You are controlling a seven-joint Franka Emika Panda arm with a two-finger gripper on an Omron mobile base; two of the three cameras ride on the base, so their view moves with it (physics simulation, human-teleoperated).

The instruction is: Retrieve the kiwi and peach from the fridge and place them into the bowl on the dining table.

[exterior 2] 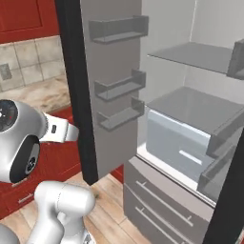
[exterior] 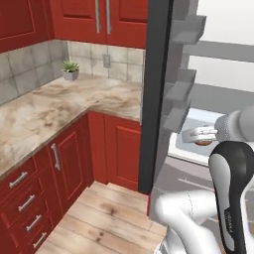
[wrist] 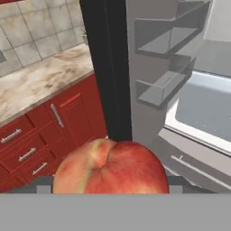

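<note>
**Hand view: peach held at the gripper, outside the open fridge**

Hand view shows the peach (wrist: 110, 167) filling the lower middle, right at the fingers. The fingertips themselves are covered by the fruit, and the jaws stand wide, so this reads as a pinch on the peach rather than an empty spread. In the left base view the gripper (exterior: 201, 135) sits level with the lower fridge compartment, with a small reddish shape, likely the same fruit, at its tip.

The fridge (exterior 2: 190, 143) stands open; its door (exterior 2: 114, 86) hangs between the hand and the marble counter (exterior: 59, 106). The visible shelves look bare, and the kiwi cannot be located.

The held fruit lies ahead of the hand, facing the fridge. Bowl and dining table are elsewhere, so the carry calls for turning away from the fridge.
</note>
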